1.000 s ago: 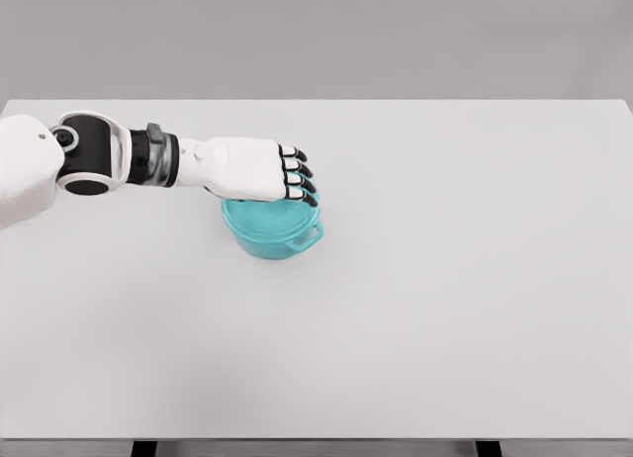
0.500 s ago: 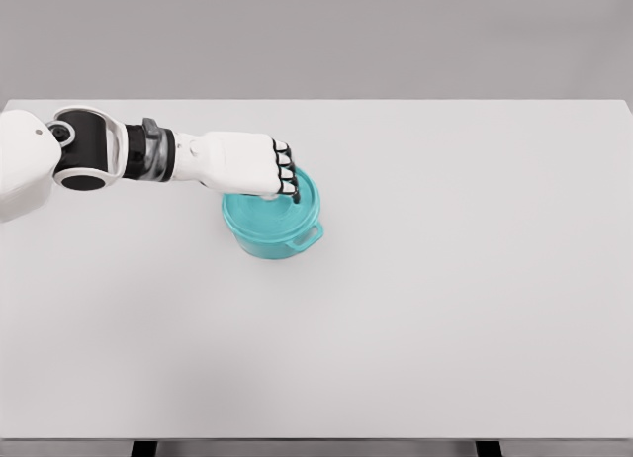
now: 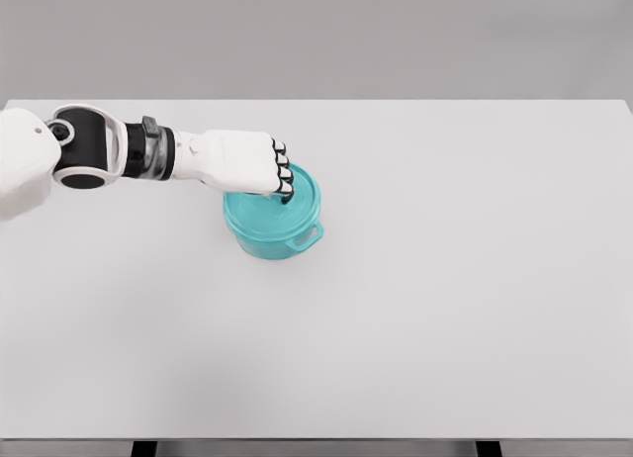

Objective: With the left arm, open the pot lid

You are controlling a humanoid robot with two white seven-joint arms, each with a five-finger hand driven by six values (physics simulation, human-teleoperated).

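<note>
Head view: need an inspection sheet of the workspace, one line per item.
Surface: white table, flat, bare around the pot.
Job's things: teal pot left of centre, lid seated on it, one side handle toward the front right.
Clutter: nothing seen.
Grippers: left hand over the lid, fingers curled down at its centre; actual grip on the knob is hidden. Right hand not in view.
Cables: nothing seen.
Surroundings: plain grey wall behind.
</note>
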